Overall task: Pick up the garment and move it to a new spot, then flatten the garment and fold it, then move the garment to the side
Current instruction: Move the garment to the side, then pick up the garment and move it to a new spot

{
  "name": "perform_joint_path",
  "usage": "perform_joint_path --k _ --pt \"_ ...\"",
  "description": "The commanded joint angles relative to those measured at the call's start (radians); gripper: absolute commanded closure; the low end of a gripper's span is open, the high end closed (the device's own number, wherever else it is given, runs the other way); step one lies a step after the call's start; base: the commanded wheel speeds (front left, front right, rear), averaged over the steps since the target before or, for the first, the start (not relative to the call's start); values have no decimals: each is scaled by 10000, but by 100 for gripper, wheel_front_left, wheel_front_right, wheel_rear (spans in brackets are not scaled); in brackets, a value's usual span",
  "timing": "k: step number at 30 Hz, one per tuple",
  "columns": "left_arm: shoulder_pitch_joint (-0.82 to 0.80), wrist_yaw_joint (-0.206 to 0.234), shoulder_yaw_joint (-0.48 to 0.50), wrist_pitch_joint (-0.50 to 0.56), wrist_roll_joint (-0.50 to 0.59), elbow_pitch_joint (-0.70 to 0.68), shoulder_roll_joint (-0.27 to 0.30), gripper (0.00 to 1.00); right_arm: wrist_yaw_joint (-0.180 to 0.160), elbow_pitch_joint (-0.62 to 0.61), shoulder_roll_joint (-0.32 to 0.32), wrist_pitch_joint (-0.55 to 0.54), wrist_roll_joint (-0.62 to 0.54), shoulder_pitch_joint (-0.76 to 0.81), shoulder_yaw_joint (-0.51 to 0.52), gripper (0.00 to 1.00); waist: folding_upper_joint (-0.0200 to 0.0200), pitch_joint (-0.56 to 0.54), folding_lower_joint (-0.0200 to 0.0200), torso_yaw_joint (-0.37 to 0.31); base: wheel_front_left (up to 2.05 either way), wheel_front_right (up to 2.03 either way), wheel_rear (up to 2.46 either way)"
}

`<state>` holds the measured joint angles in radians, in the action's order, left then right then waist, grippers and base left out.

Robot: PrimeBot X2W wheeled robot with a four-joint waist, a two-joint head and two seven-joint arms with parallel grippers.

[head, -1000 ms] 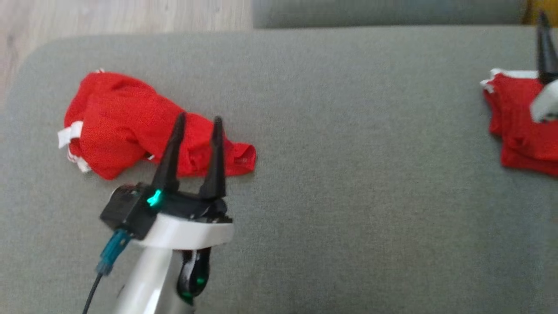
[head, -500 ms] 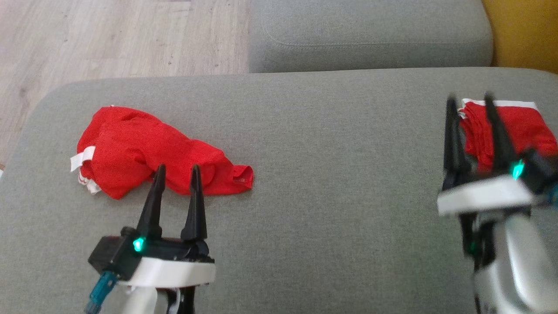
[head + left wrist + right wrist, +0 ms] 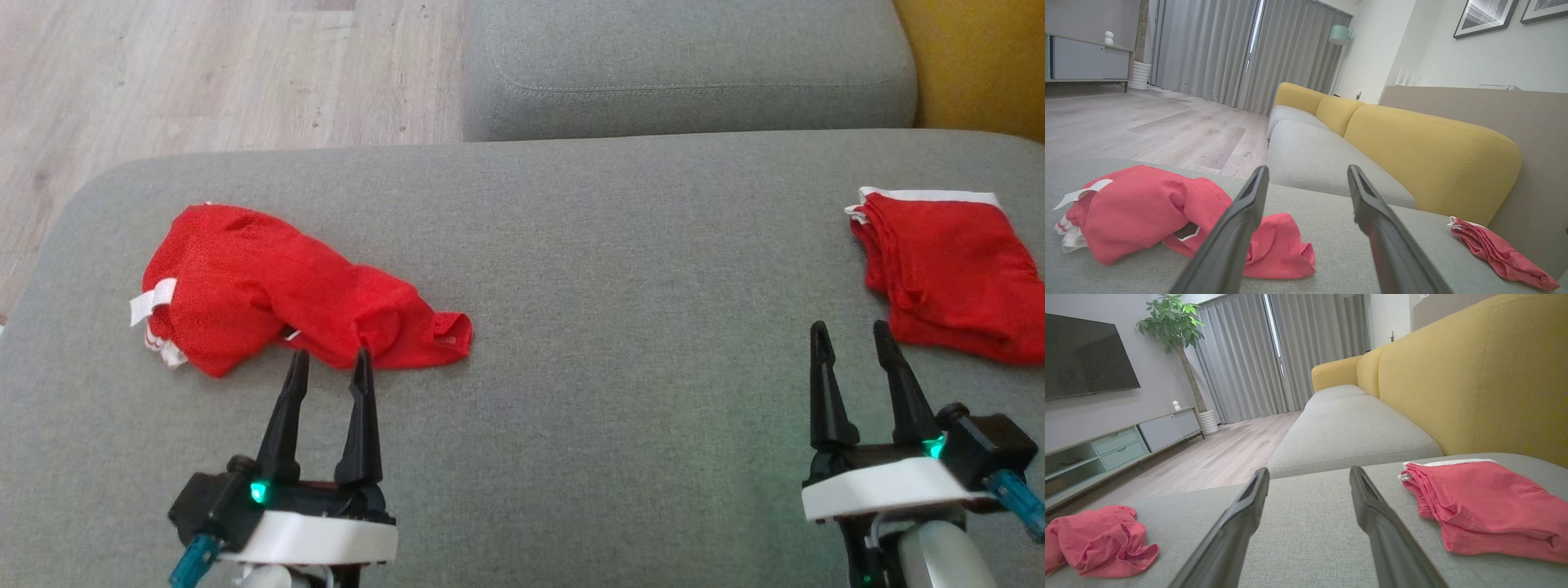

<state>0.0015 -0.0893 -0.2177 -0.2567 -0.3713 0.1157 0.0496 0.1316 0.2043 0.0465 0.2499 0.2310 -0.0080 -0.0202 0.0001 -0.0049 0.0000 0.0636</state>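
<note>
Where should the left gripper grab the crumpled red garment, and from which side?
Probably its bunched middle ridge, from the near side: the crumpled garment stands proud of the cushion there, straight ahead of the open left gripper. Its flat right tail offers less to pinch.

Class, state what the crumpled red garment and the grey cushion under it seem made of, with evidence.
Crumpled red garment: probably thin knit fabric, matt; it slumps in soft folds. Grey seat cushion: probably woven upholstery cloth, matt; a fine weave grain shows.
</note>
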Motion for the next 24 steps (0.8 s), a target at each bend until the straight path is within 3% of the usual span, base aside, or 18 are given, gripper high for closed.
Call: perform_joint_path --k 1,16,24 --pt "-332 -16 452 -51 -62 -320 6 0 -9 -393 39 115 82 -382 -211 0 -1 -9 0 -30 0 0 0" --pt "-371 9 412 -51 -73 -343 6 0 -9 -451 38 117 78 -302 -388 0 -1 -28 0 13 0 0 0" --pt "-358 182 583 -51 66 -276 6 0 -9 -347 38 117 30 -198 -1044 0 -1 -72 0 780 0 0 0"
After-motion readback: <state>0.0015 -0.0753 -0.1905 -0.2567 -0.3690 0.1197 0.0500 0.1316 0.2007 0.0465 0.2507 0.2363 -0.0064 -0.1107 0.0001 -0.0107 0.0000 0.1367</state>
